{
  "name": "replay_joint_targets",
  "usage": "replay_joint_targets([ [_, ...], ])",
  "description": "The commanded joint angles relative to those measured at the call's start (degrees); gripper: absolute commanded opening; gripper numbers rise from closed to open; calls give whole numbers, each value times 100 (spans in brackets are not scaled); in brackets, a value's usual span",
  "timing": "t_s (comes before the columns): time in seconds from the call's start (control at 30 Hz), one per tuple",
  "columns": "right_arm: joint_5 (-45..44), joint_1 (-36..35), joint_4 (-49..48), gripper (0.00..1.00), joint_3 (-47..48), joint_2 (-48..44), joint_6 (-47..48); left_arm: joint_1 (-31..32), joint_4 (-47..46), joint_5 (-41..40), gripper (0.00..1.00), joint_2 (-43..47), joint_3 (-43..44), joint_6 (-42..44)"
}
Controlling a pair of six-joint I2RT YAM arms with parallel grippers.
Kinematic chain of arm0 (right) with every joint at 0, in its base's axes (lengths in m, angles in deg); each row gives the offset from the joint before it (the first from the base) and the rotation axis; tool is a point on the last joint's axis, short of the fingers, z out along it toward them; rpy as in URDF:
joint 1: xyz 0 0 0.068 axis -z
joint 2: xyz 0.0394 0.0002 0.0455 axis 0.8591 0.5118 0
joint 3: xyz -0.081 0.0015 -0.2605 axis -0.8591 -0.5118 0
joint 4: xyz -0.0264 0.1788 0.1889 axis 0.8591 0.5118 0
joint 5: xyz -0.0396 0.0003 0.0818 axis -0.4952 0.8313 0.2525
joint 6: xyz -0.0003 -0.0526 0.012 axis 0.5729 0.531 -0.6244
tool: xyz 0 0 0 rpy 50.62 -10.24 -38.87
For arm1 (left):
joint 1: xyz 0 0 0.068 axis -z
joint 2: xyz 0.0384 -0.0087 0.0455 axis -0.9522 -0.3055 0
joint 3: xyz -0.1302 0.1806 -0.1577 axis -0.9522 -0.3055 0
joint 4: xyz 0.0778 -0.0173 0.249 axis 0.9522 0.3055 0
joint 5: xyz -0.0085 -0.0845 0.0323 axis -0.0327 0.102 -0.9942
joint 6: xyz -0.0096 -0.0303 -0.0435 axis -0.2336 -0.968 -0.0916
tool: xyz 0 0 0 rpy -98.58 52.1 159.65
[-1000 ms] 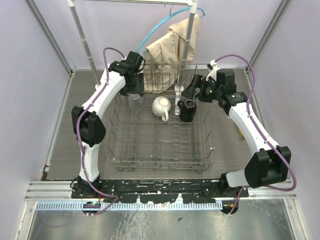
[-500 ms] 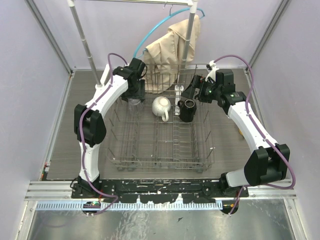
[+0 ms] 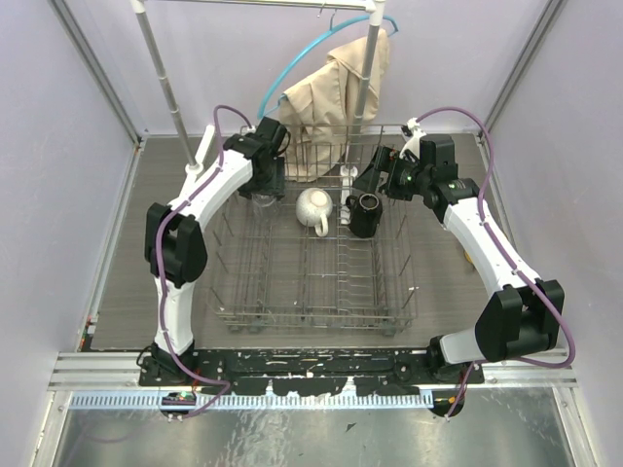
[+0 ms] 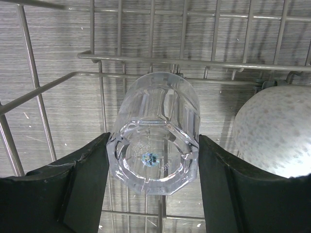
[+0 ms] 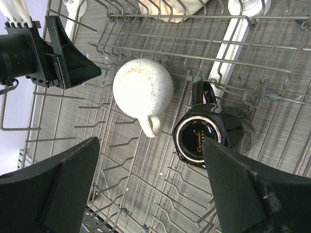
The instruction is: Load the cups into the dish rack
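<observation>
1. My left end effector is closed on a clear, faceted glass tumbler. Both black fingers press its sides near the thick base, which faces my wrist camera.
2. A small blue sticker sits at the centre of the tumbler's base. Its print is too small to read.
3. The tumbler hangs over the far-left corner of the large rectangular grey wire dish rack. The wires of the rack's far wall cross just beyond it.
4. To the tumbler's right, with a narrow gap between them, stands a round-bellied, speckled white ceramic mug. The mug shows a faint brown ring on top, and its loop handle points toward the near side.
5. My right end effector is spread wide and holds nothing. It hovers above the rack's far-right part.
6. Below it sits a glossy black mug with angular sides, just right of the white mug and not touching it. Gold script shows on its round face, but I cannot read it.
7. Upright tines run in rows across the rack's near half.
8. The rack rests on a grey wood-grain table. A beige cloth garment hangs just behind the rack's far edge.
</observation>
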Motion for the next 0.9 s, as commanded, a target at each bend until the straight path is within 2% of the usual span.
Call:
replay_joint_targets([
  [0.0,45,21,-219,92,75,-9,136,25,-321,-247,11,75,-327,-32],
  [0.1,32,17,-192,92,93,3,150,40,-408,-250,16,127,-531,-76],
  [0.23,15,18,-150,92,126,17,154,48,-511,-186,32,235,-696,-116],
  [0.37,38,26,-125,92,171,47,154,53,-613,-154,57,390,-854,-152],
  [0.5,61,17,-113,92,181,57,138,49,-691,-62,75,476,-925,-88],
  [0.7,66,22,-85,92,171,32,136,49,-748,118,86,488,-807,5],
  [0.8,49,18,-39,92,202,22,143,53,-752,160,87,512,-766,28],
  [0.87,33,21,-7,92,222,13,145,49,-855,158,91,643,-835,16],
])
